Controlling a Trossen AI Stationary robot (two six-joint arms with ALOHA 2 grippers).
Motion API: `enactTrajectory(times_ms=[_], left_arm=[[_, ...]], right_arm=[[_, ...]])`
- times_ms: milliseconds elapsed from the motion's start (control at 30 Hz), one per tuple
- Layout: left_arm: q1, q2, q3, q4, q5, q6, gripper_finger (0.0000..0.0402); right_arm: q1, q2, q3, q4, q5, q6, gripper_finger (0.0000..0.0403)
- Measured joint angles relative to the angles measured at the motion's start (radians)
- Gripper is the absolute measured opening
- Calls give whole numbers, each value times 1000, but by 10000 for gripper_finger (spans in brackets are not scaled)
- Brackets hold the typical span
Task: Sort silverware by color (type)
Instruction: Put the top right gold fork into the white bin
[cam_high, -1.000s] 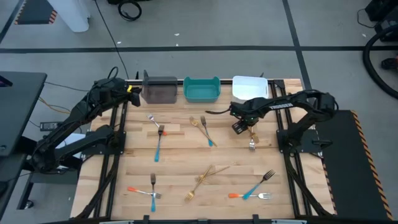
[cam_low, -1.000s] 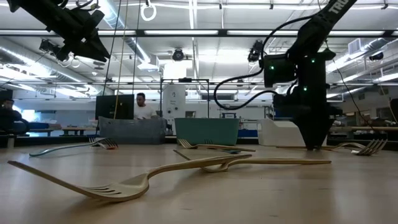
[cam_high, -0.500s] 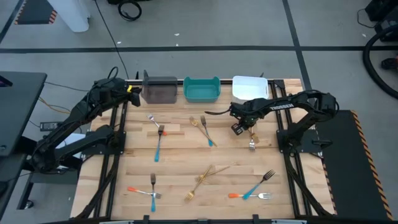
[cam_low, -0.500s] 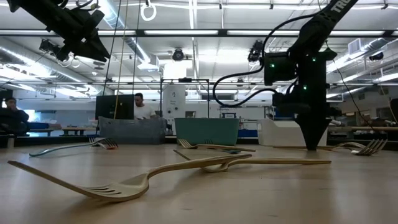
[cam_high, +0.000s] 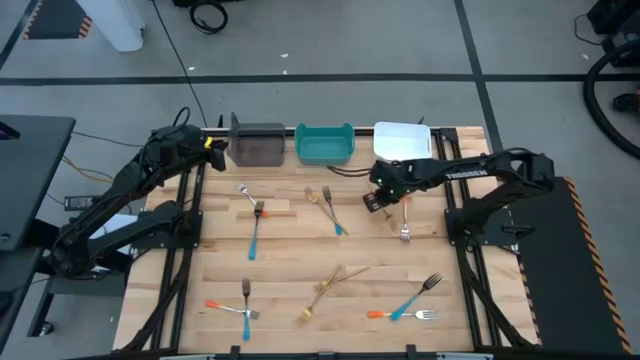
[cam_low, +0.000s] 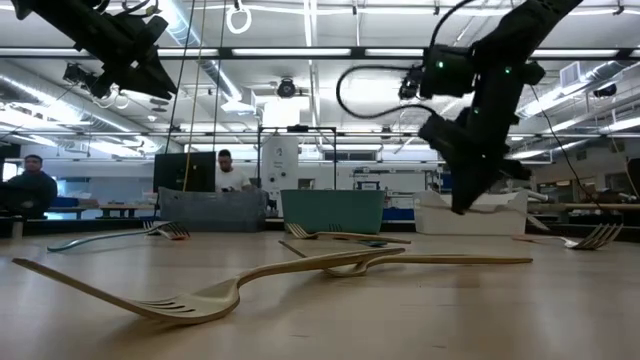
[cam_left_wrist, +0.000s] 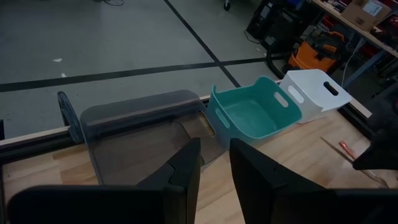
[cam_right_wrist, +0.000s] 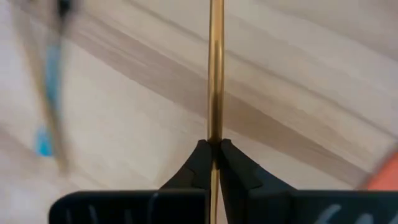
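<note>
My right gripper is shut on a gold fork and hangs above the table's far right part, in front of the white bin. It also shows in the low view, raised and tilted. An orange-handled fork lies flat on the table just to the gripper's right. Other blue-handled, orange-handled and gold forks lie flat across the table, such as the gold pair. My left gripper waits high beside the grey bin at the far left, its fingers a little apart and empty. My right gripper pinches the gold fork's slim shaft between its two fingertips. The shaft runs straight on past the fingertips, across the fingers. The fingers slant downward from above. The fork is clear of the table; which end they hold does not show.
The grey bin, a teal bin and the white bin stand in a row along the table's far edge. A blue-handled fork and a gold fork lie just left of my right gripper. People stand in the room beyond the table.
My right gripper has risen from the tabletop and gone toward the table's left edge, tipping from straight down to a slant. It has carried the gold fork up with it. The orange-handled fork has stayed on the table.
</note>
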Motion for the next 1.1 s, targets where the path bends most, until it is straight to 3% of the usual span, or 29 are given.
enactTrajectory(times_ms=[200,400,633,767,933,1100], left_arm=[[0,1,0,28,0,1,96],[2,15,0,82,-34,5,96],[2,72,0,150,-38,47,96],[2,130,-1,277,-41,49,96],[2,224,-1,405,-41,52,96],[2,312,-1,426,-41,33,96]], right_arm=[[-12,-51,0,160,7,-24,16],[-100,-102,0,294,31,-115,16],[-262,-179,2,426,-7,-316,16],[-347,-202,2,473,-40,-497,16],[-464,-217,2,472,-106,-677,18],[-574,-215,2,458,-146,-790,21]])
